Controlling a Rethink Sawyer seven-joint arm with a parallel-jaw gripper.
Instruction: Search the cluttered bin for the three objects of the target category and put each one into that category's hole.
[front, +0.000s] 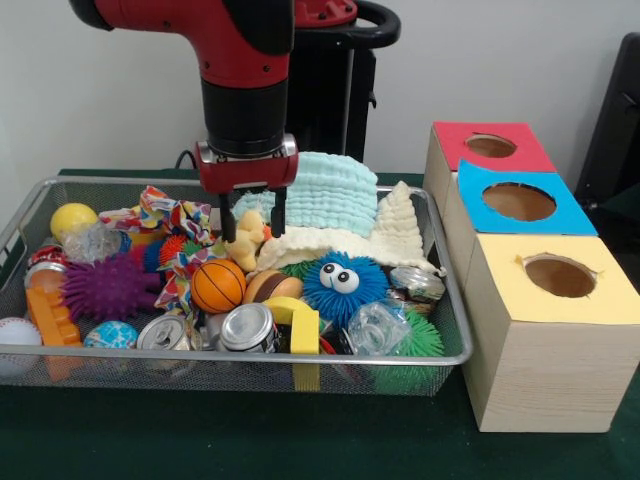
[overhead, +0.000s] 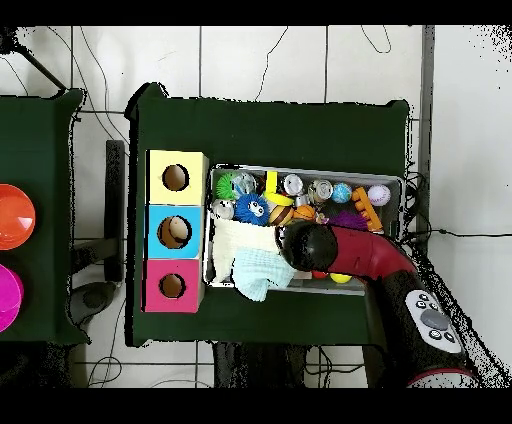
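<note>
- Cloths lie piled at the far right of the wire basket (front: 452, 352): we see a mint green cloth (front: 330, 190) on top toward the back, a cream cloth (front: 320, 243) spread below it, and a pale yellow cloth (front: 402, 228) standing up in a peak at the right.
- Over the basket's middle we see the gripper (front: 252, 222) hanging from the red and black arm (front: 240, 70), its two dark fingers (front: 229, 222) pointing down and standing apart, with a small yellow plush toy between them.
- One finger reaches down just left of the small yellow plush toy (front: 246, 243); the other comes down at the left edge of the cloth pile, and we cannot tell whether it touches.
- Near the gripper, lower in the basket, lie a small basketball (front: 217, 286), a blue fuzzy ball with eyes (front: 344, 283), a purple spiky ball (front: 105, 287) and drink cans (front: 247, 328).
- To the right of the basket stand three pale wooden boxes in a row; the red-topped hole (front: 491, 146) is the farthest, behind the blue-topped hole (front: 518, 201) and the yellow-topped hole (front: 560, 275).
- From overhead, we see the arm covering part of the basket, with the cloths at the end nearest the boxes.
</note>
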